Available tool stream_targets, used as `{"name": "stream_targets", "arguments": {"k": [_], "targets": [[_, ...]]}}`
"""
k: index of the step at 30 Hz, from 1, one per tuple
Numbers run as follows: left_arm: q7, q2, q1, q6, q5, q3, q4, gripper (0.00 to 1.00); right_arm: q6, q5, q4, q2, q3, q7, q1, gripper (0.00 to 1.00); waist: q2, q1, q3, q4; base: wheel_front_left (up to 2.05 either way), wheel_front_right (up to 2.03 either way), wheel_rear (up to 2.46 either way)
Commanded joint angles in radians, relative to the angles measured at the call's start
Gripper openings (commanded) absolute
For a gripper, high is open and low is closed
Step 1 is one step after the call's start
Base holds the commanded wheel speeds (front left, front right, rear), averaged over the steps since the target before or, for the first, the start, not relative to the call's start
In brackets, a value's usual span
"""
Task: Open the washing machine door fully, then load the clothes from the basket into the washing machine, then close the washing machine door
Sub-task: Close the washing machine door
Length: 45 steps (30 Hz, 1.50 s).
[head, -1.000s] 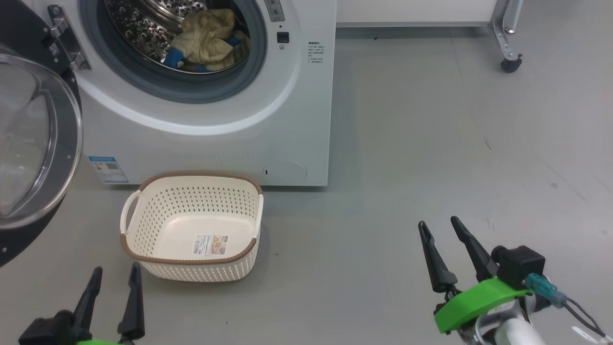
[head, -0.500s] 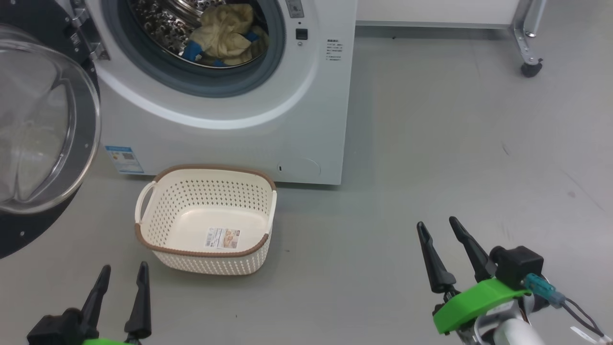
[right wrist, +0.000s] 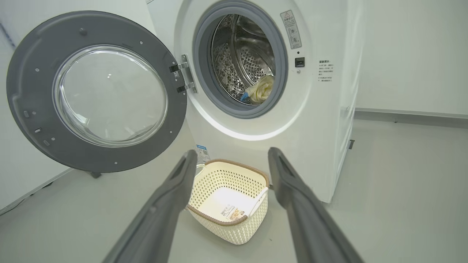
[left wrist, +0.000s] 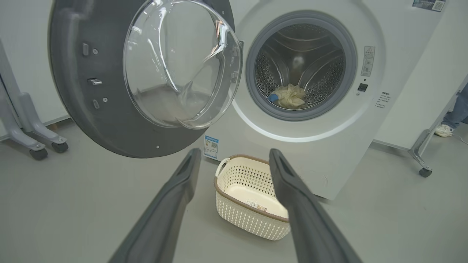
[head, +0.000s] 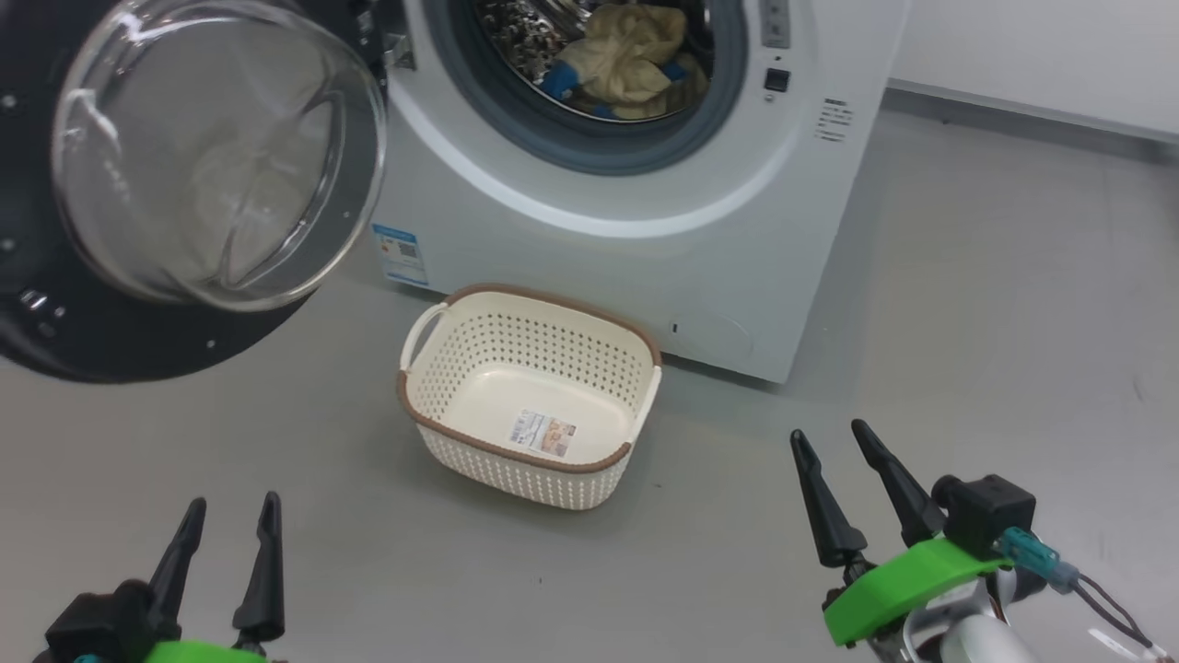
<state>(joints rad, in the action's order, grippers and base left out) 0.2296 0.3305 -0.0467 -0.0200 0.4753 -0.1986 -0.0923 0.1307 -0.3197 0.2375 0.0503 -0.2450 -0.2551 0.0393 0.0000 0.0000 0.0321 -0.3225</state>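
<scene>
The washing machine door [head: 216, 157] stands swung wide to the left of the washing machine [head: 645, 230], leaving the way into the drum [head: 511, 23] free. The clothes [head: 631, 60] lie bunched inside that drum, so loading looks finished; the basket [head: 516, 479] sits on the floor [head: 967, 304] just in front of the machine, holding just its paper label [head: 543, 435]; what remains, by my reading, is shutting the door, a job probably suited to the arm nearer it; the left gripper [head: 232, 505] hovers low, apart from the basket, its fingers [left wrist: 172, 208] spread wide and holding nothing; the right gripper [head: 826, 429] likewise has its fingers parted, touching nothing.
</scene>
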Motion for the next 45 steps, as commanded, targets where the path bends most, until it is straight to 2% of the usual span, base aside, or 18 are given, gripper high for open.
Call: {"name": "stream_targets", "arguments": {"k": [1, 6, 12, 26, 45], "targets": [[-0.001, 0.029, 0.043, -0.006, -0.010, 0.041, 0.036, 1.00, 0.000, -0.007, -0.033, 0.000, -0.021, -0.007, 0.040, 1.00, 0.0000, 0.0000, 0.008, -0.067, 0.00, 0.00, 0.00], [-0.016, 0.044, 0.029, -0.019, -0.009, 0.049, 0.058, 1.00, 0.000, -0.027, -0.035, 0.000, -0.035, -0.007, 0.047, 1.00, 0.0000, 0.0000, 0.010, -0.148, 0.00, 0.00, 0.00], [-0.004, 0.048, 0.002, -0.042, 0.006, 0.086, 0.089, 1.00, 0.000, -0.038, -0.020, 0.000, -0.091, -0.007, 0.107, 1.00, 0.0000, 0.0000, -0.024, -0.178, 0.00, 0.00, 0.00], [0.022, 0.040, -0.052, -0.075, 0.019, 0.153, 0.133, 1.00, 0.000, -0.072, 0.050, 0.000, -0.183, -0.007, 0.204, 1.00, 0.0000, 0.0000, -0.057, -0.204, 0.00, 0.00, 0.00], [0.030, 0.022, -0.087, -0.085, 0.014, 0.187, 0.158, 1.00, 0.000, -0.093, 0.089, 0.000, -0.232, -0.007, 0.241, 1.00, 0.0000, 0.0000, -0.058, -0.205, 0.00, 0.00, 0.00]]}}
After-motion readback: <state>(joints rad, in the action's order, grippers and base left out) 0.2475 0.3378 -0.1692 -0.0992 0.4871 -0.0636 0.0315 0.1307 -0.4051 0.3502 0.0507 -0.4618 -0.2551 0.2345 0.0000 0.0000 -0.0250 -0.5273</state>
